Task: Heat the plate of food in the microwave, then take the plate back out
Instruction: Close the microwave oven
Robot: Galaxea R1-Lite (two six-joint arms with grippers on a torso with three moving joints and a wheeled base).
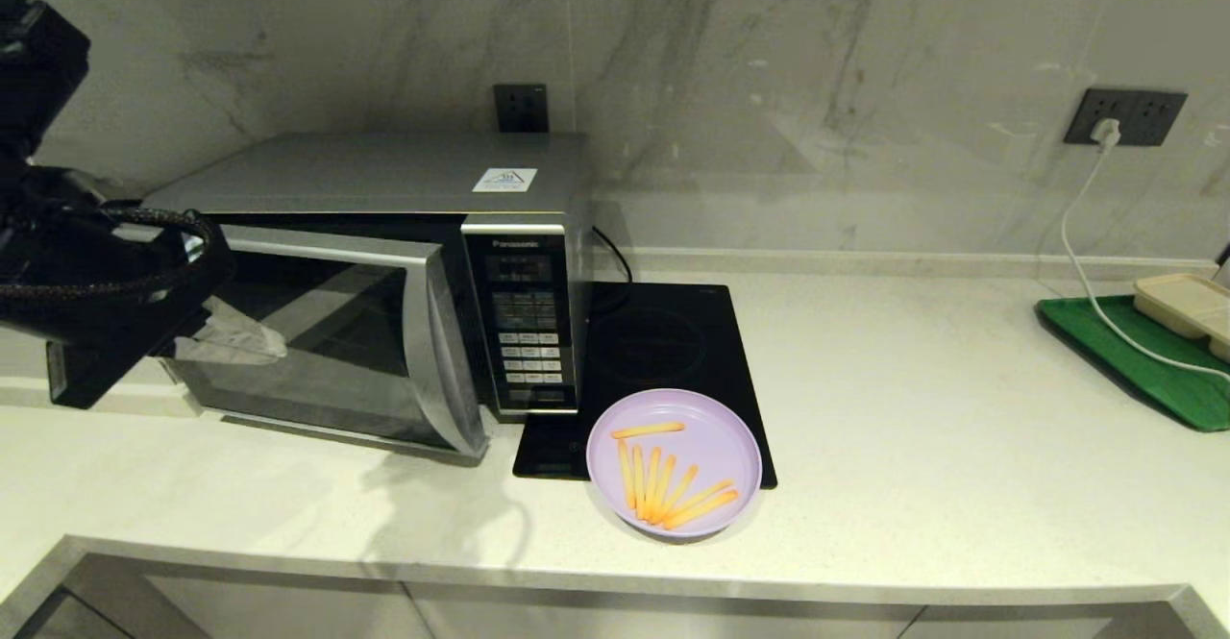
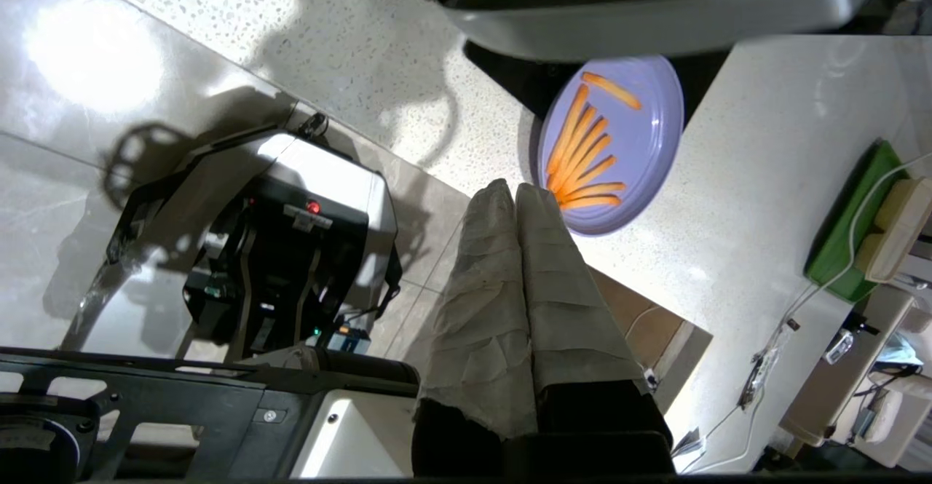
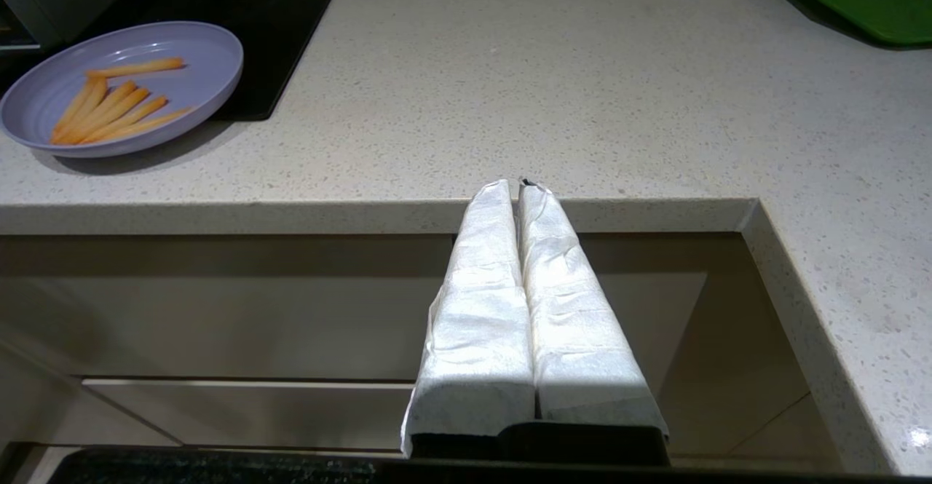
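The lilac plate of fries (image 1: pixel 716 428) rests on the front edge of the black hob, just right of the microwave (image 1: pixel 384 173). The microwave's dark glass door (image 1: pixel 327 331) stands ajar, its curved silver handle (image 1: pixel 434 351) swung forward of the keypad panel (image 1: pixel 527 331). My left gripper (image 1: pixel 277 349) hangs in front of the door glass, its taped fingers pressed together and holding nothing. In the left wrist view that gripper (image 2: pixel 515 189) points toward the plate (image 2: pixel 641 149). My right gripper (image 3: pixel 513 185) is shut and empty, below the counter's front edge, with the plate (image 3: pixel 189 47) far off.
A flat black induction hob (image 1: pixel 663 341) lies beside the microwave. At the far right sit a green tray (image 1: pixel 1134 360) and a beige rectangular tray (image 1: pixel 1187 307), with a white cable (image 1: pixel 1086 264) running from a wall socket. Cabinet fronts lie below the counter edge (image 1: pixel 615 586).
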